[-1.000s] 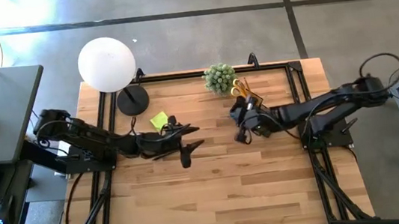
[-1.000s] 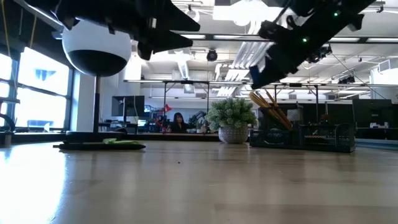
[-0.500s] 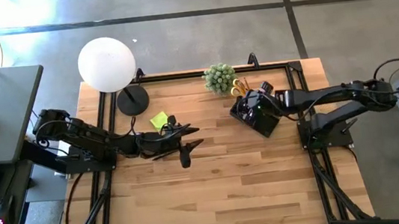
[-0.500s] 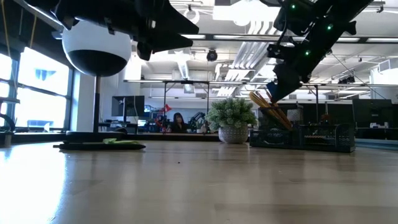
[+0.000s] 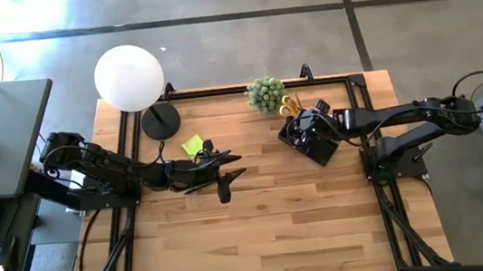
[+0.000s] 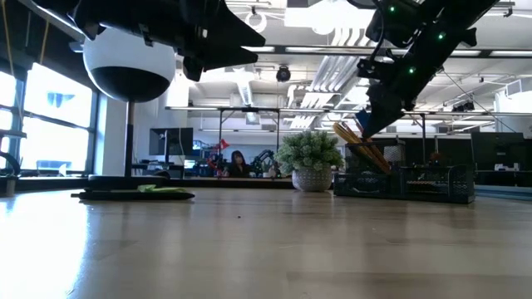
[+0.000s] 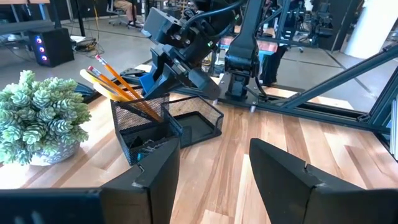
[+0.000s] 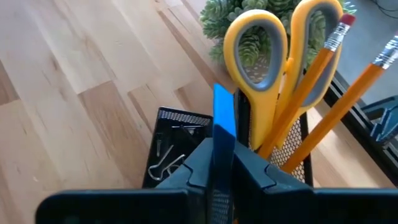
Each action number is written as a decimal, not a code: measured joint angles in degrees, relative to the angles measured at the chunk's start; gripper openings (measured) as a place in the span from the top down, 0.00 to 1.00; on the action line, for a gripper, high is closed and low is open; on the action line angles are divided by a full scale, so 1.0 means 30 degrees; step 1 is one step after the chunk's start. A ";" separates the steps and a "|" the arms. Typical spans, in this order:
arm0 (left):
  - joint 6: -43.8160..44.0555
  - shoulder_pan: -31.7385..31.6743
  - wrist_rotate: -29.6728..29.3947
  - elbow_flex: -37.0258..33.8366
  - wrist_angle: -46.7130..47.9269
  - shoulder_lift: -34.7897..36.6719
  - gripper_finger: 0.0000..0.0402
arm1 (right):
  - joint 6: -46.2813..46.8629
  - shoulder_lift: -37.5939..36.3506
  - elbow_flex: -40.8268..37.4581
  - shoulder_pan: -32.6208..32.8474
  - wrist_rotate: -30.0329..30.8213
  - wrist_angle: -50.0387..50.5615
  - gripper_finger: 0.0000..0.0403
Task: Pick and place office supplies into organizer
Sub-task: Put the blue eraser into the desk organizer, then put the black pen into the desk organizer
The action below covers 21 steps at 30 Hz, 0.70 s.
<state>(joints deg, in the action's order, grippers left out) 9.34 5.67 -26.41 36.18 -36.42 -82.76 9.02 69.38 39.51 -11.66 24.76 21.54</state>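
The black mesh organizer (image 7: 163, 126) stands at the table's far right. It holds yellow-handled scissors (image 8: 256, 59), orange pencils (image 8: 314, 74) and small clips (image 8: 166, 160). My right gripper (image 8: 225, 167) hovers over it, slanting down and shut on a small blue block (image 8: 222, 121). In the high view the right gripper (image 5: 303, 133) covers the organizer. A lime-green sticky-note pad (image 5: 192, 146) lies flat left of centre. My left gripper (image 7: 214, 177) is open and empty, held above the table's middle (image 5: 227, 169) and pointing at the organizer. My right gripper pinches the blue block's two broad faces (image 8: 219, 146) between its two fingers. The fingers slant down from the table's near right side. The block stands on edge and sticks out past the fingertips, above the organizer's tall cup (image 7: 140, 109) beside the scissors. Whether its lower end touches the cup, I cannot tell.
A small potted plant (image 5: 265, 93) stands at the far edge, just left of the organizer. A white globe lamp (image 5: 129, 76) on a round black base (image 5: 160, 122) stands at the far left. The near half of the wooden table (image 5: 262, 233) is bare wood.
My right gripper has carried the blue block toward the far edge and a little right, from in front of the organizer to over it, tipping its fingers further down. It has kept still for the last half second.
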 joint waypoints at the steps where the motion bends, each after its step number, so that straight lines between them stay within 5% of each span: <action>1: 0.0000 0.0000 0.0000 0.0000 0.0000 0.0000 0.54 | -0.0002 -0.0001 -0.0001 0.0000 0.0091 0.0046 0.92; 21: 0.0042 -0.0007 0.0007 0.0007 0.0051 0.0000 0.54 | 0.0893 0.0000 -0.0007 0.0035 0.0402 0.0696 0.64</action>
<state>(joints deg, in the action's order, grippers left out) 9.47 5.65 -26.39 36.21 -36.27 -82.76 11.70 69.38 39.48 -11.56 25.96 23.62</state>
